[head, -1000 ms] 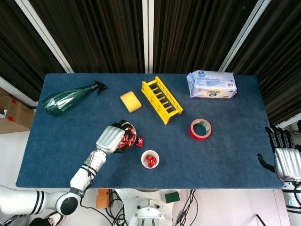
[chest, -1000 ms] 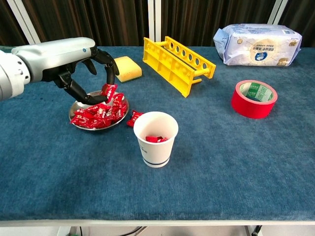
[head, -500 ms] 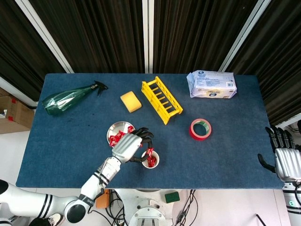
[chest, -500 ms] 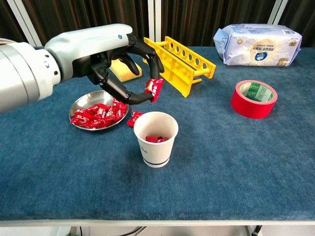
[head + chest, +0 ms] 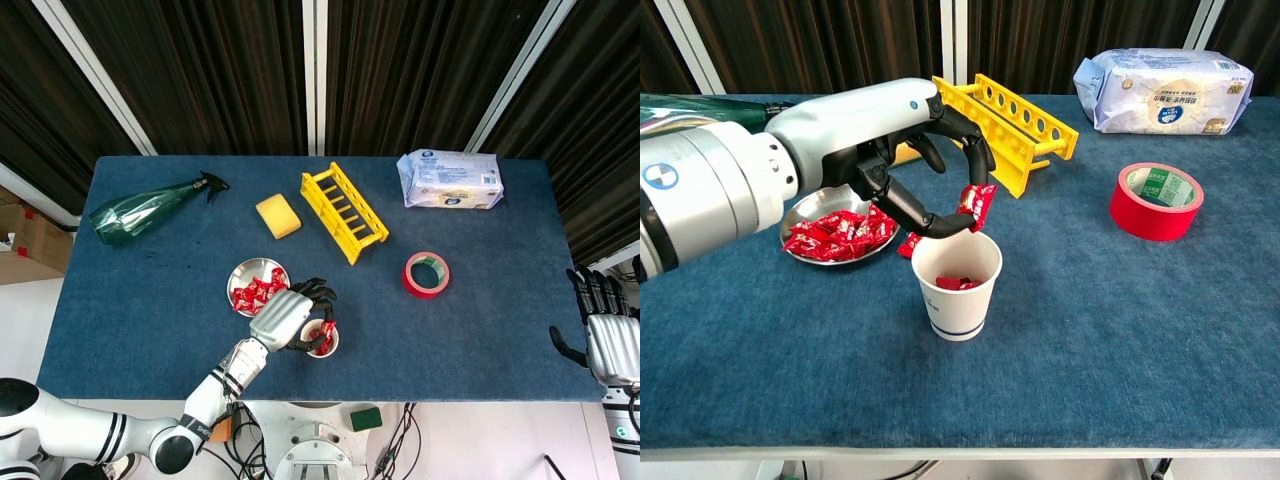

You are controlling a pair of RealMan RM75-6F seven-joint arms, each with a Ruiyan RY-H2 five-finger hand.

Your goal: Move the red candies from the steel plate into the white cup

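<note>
My left hand (image 5: pixel 910 165) (image 5: pixel 290 318) pinches a red candy (image 5: pixel 978 206) between thumb and a finger, just above the rim of the white cup (image 5: pixel 957 283) (image 5: pixel 326 346). A couple of red candies (image 5: pixel 952 284) lie at the cup's bottom. The steel plate (image 5: pixel 800 211) (image 5: pixel 248 272) sits left of the cup and holds several red candies (image 5: pixel 837 231). One loose candy (image 5: pixel 908 243) lies on the cloth between plate and cup. My right hand (image 5: pixel 610 340) stays off the table's right edge, fingers apart and holding nothing.
A yellow rack (image 5: pixel 1002 127) and yellow sponge (image 5: pixel 277 215) stand behind the plate. Red tape roll (image 5: pixel 1156 200) lies to the right, a wipes pack (image 5: pixel 1160 91) at the back right, a green spray bottle (image 5: pixel 140 210) at the back left.
My left hand lifted a candy out of the plate and carried it right, until it hangs over the cup. The right hand has not moved.
</note>
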